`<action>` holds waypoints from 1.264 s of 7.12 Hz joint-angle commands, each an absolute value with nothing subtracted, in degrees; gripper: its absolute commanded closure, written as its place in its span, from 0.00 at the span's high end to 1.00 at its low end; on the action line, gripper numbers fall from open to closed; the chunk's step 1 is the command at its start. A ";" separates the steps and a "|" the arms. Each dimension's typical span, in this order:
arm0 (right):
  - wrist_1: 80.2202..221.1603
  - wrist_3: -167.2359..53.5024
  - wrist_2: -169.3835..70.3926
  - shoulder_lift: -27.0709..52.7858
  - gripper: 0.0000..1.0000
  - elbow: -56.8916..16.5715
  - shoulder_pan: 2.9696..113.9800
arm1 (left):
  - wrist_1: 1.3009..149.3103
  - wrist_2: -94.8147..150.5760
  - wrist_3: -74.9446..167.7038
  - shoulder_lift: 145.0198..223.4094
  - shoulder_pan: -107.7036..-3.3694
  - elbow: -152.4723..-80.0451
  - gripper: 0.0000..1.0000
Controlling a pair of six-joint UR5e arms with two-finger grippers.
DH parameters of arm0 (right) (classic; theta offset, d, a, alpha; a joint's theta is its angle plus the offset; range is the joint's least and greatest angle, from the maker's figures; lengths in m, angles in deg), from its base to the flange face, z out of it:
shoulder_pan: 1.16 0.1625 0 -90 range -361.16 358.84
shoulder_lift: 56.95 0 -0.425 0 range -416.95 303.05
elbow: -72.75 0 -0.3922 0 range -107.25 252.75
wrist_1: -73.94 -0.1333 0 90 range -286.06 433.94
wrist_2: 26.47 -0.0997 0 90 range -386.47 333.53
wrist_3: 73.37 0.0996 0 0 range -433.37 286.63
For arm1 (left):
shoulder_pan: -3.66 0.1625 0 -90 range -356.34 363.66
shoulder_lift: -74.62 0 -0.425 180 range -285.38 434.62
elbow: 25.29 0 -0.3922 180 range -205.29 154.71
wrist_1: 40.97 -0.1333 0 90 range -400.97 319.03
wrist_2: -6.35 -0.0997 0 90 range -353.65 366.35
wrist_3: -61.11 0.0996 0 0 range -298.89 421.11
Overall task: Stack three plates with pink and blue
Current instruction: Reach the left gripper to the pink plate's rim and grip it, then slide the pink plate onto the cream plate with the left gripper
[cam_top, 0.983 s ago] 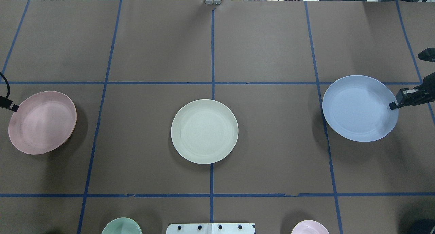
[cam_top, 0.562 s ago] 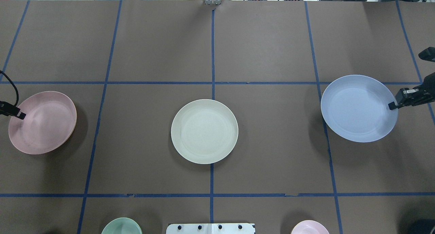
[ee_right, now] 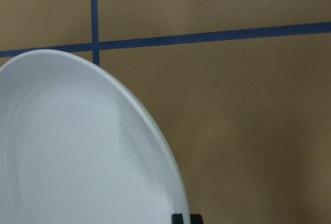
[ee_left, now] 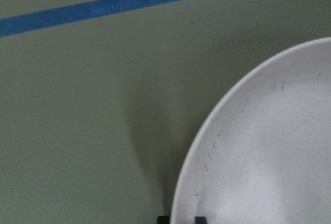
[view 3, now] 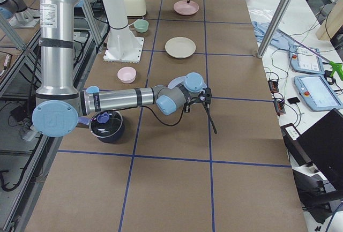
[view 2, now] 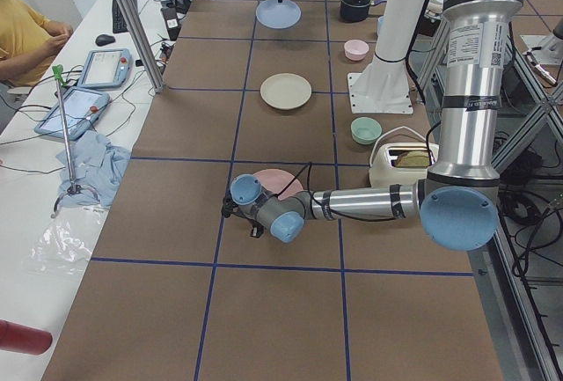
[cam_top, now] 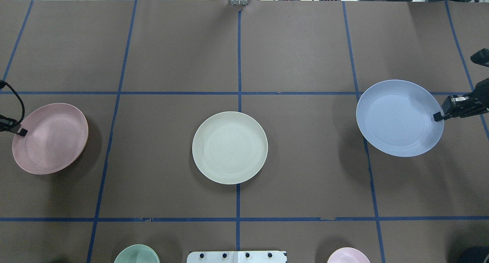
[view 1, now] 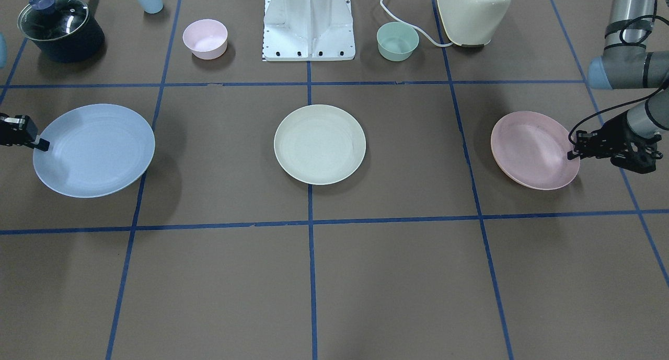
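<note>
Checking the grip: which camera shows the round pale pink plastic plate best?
Front-facing view: whole pale pink plate, left gripper at its rim. Overhead crops the gripper; left wrist shows only rim; side views show it small or partly hidden.

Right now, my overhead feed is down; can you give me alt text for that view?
Each hand grips a plate by its outer rim: left hand on the pink plate at far left, right hand on the blue plate at far right, only the blue one apparently raised above the table. The cream plate lies alone in the centre.
</note>
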State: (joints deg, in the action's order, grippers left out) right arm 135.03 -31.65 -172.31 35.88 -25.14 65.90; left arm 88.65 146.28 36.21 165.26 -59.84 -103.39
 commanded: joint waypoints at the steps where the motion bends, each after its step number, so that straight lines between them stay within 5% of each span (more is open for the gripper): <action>1: 135.03 -31.53 -172.55 36.04 0.00 -25.51 65.90 | 87.97 149.06 32.56 166.46 -59.88 -105.08 0.00; 4: 135.11 -31.36 -172.64 35.95 0.00 -25.78 65.90 | 88.05 155.31 10.04 172.58 -59.28 -112.99 0.00; 6: 135.12 -31.36 -172.55 35.69 0.00 -25.52 65.90 | 88.14 155.15 -4.55 176.28 -51.05 -119.57 0.00; 9: 135.20 -31.36 -172.63 35.34 0.00 -25.16 65.82 | 87.70 144.80 -22.53 189.03 -35.13 -119.69 0.00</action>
